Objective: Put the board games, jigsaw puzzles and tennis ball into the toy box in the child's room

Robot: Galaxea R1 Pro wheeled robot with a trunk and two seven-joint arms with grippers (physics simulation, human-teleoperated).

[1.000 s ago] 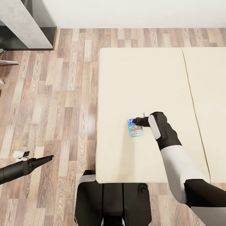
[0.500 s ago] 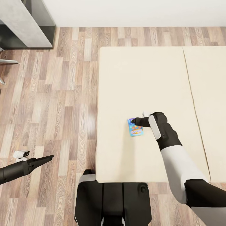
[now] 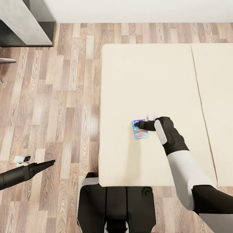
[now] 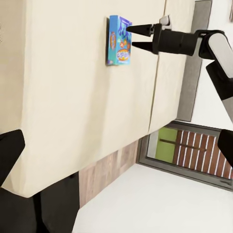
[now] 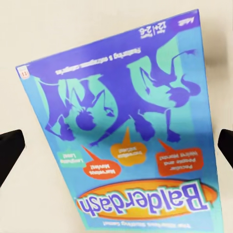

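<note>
A blue board game (image 3: 139,129) printed "Balderdash" lies flat on the beige bed (image 3: 145,81), near its left front part. My right gripper (image 3: 138,123) is open, hovering low over the box's far end. In the left wrist view its two dark fingers (image 4: 137,46) spread apart right at the edge of the board game (image 4: 119,40). The right wrist view looks straight down on the board game (image 5: 121,87), with one fingertip (image 5: 9,150) off each side of it. My left gripper (image 3: 48,162) hangs open over the floor at the lower left, holding nothing.
A dark grey desk corner (image 3: 24,21) stands at the far left, with a metal chair leg (image 3: 6,60) beside it. A wood-plank floor (image 3: 58,97) runs along the bed's left side. A seam (image 3: 199,97) splits the mattress. My base (image 3: 116,207) touches the bed's front edge.
The head view has shifted slightly, so the bed and desk sit a little higher in the picture. The right gripper stays over the box's far end; the box has not moved.
</note>
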